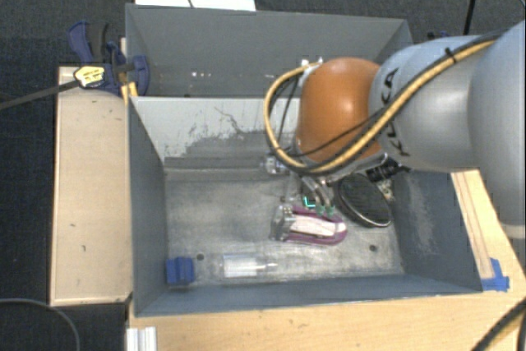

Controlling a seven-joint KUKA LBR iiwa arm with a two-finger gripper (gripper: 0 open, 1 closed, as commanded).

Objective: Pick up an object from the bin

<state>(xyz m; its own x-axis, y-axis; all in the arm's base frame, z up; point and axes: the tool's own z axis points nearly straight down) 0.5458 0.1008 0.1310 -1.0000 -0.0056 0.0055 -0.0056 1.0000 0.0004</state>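
The grey metal bin [148,201] is holding four small things. A little blue block [179,270] is sitting in the near left corner. A clear plastic tube [246,265] is lying near it along the near wall. A flat black oval thing [367,204] is lying toward the right. A long purple and white plastic thing [316,232] is lying flat in the middle of the floor, pointing left to right. The gripper [309,206] is hanging right over its left half, very close. I cannot tell if the gripper is open or closed.
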